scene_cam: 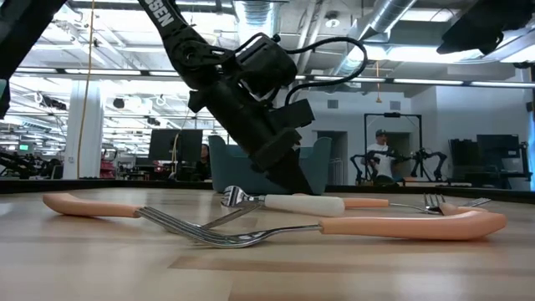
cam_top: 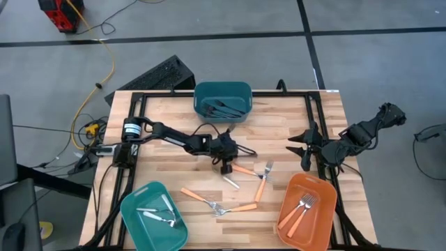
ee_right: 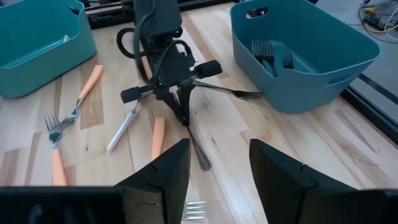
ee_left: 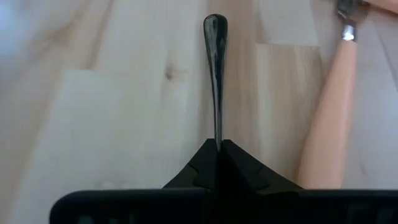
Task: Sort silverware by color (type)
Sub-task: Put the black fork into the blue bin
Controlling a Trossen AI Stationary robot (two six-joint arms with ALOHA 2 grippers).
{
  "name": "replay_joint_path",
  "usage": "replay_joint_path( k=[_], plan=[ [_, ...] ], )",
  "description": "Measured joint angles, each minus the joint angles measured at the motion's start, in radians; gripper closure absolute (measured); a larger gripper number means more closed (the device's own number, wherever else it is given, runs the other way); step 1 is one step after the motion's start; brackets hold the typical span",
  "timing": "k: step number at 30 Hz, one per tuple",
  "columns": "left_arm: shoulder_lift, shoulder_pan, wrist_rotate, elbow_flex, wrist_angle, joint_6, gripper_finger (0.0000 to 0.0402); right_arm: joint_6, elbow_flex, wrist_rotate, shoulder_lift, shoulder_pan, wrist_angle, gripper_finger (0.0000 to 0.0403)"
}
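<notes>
Your left gripper [cam_top: 226,157] sits at table centre, tipped down, jaws pinched tight on a dark fork [ee_right: 214,89]. In the left wrist view the dark handle [ee_left: 215,74] sticks straight out from between the closed fingers [ee_left: 202,171], lying over the bare wood. In the right wrist view the same fork sticks out of the claw toward the camera, handle end low near the table.

Your right gripper [cam_top: 304,148] waits at the right side of the table, further back than the orange bin [cam_top: 289,192], jaws parted about midway, holding nothing. Its two fingers [ee_right: 161,177] show a clear gap in its own wrist view.

Where the silverware is:
- dark teal bin at the back edge: several dark forks [cam_top: 224,107] inside.
- light teal bin [cam_top: 132,209] front left: silver/white pieces [cam_top: 159,213] inside.
- orange bin front right: orange-handled forks [cam_top: 301,208] inside.
- loose on the table [cam_top: 167,174] just in front of the left gripper: a white-handled utensil [cam_top: 231,182], and orange-handled forks [cam_top: 262,183] beside it.
- two more orange-handled forks [cam_top: 202,199] nearer the front edge, heads crossing in the middle.

Low view: the white-handled piece [scene_cam: 301,203] lies behind the crossed orange forks [scene_cam: 401,224], gripper tilted above them.
</notes>
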State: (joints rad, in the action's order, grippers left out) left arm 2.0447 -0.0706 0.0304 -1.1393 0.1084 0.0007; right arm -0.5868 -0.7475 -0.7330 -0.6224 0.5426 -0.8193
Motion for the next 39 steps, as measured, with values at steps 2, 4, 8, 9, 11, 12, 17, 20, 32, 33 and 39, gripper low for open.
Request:
replay_joint_path(
  k=[2,4,8,9,11,12,17,20,32,33,39],
  plan=[
    [-0.016,-0.001,0.006,0.0,0.002,-0.002,0.0401,0.0,0.0,0.0,0.0,0.0,0.0,0.0214],
    [-0.04,-0.001,0.01,0.0,0.008,-0.001,0.0401,0.0,0.0,0.0,0.0,0.0,0.0,0.0214],
    [-0.09,0.0,0.006,0.0,0.006,0.02,0.0401,0.0,0.0,0.0,0.0,0.0,0.0,0.0214],
    [-0.104,-0.001,0.004,0.0,0.002,0.027,0.0401,0.0,0.0,0.0,0.0,0.0,0.0,0.0214],
    [-0.134,-0.005,0.005,-0.002,-0.005,0.036,0.0401,0.0,0.0,-0.001,0.0,0.0,0.002,0.0214],
    [-0.148,-0.007,0.009,-0.003,-0.015,0.04,0.0401,0.0,0.0,-0.001,0.0,0.0,0.006,0.0214],
    [-0.21,-0.021,0.011,-0.002,-0.079,0.048,0.0401,0.0,0.0,-0.001,0.0,0.0,0.032,0.0214],
    [-0.249,-0.026,0.012,-0.003,-0.095,0.059,0.0401,-0.011,0.0,0.0,0.0,0.0,0.048,0.0214],
    [-0.588,-0.026,0.109,0.184,-0.011,0.072,0.0401,-0.033,0.0,0.0,0.0,0.0,0.036,0.0214],
    [-0.627,-0.026,0.119,0.212,0.006,0.067,0.0401,-0.033,0.0,0.0,0.0,-0.002,0.034,0.0214],
    [-0.835,-0.025,0.138,0.428,0.222,-0.003,0.0402,-0.02,-0.001,-0.054,-0.02,-0.002,0.034,0.0213]
  ],
)
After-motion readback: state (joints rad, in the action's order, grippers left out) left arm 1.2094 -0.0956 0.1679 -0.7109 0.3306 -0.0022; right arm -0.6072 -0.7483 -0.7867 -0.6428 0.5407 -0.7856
